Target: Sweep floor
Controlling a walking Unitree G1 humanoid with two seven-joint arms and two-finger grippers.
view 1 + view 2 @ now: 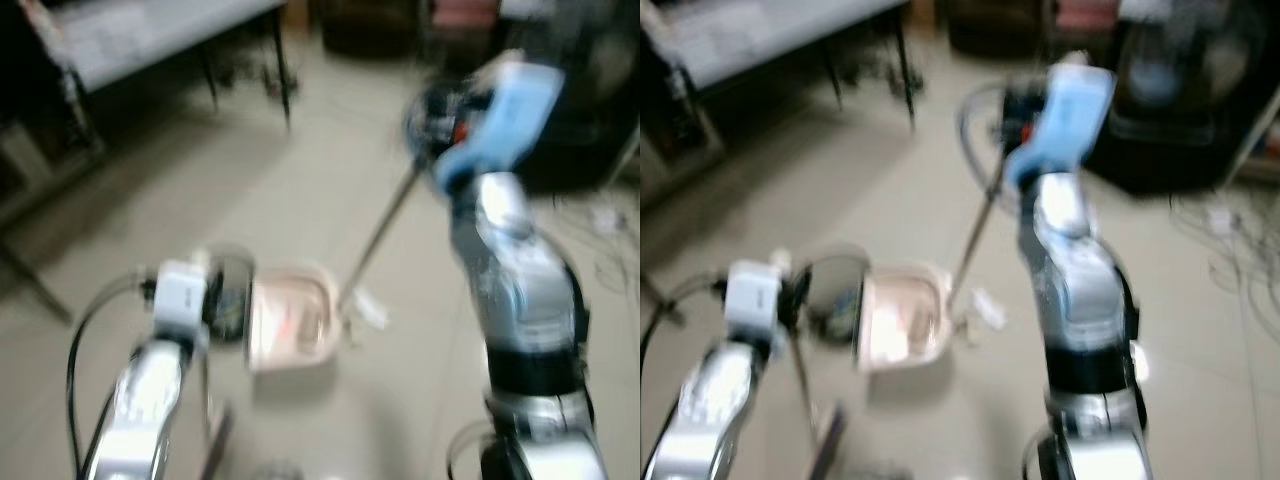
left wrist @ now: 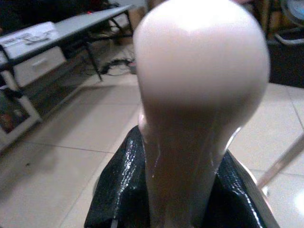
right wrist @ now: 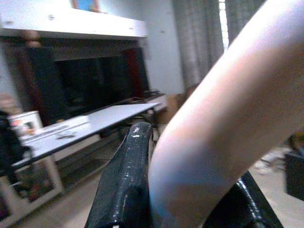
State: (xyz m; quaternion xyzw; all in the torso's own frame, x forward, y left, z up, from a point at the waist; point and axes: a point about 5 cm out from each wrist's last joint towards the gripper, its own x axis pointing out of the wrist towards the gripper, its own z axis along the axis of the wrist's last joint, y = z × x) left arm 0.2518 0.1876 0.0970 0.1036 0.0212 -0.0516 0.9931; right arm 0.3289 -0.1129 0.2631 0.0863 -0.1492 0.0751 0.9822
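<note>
The head views are blurred. A pale pink dustpan [image 1: 292,325] sits on the tiled floor just ahead of me. My left gripper [image 1: 226,300] is shut on the dustpan's pink handle [image 2: 199,95], which stands between the black fingers [image 2: 118,190]. My right gripper [image 1: 442,122] is raised higher on the right and is shut on the broom's pale handle [image 3: 223,123], beside a black finger [image 3: 126,180]. The thin broom stick [image 1: 385,225] slants down to the dustpan's right edge.
A grey table [image 1: 150,35] on dark legs [image 1: 283,85] stands at the back left. A dark cabinet [image 1: 590,130] fills the back right, with loose cables [image 1: 612,255] on the floor below it. Open tiled floor [image 1: 300,180] lies between them.
</note>
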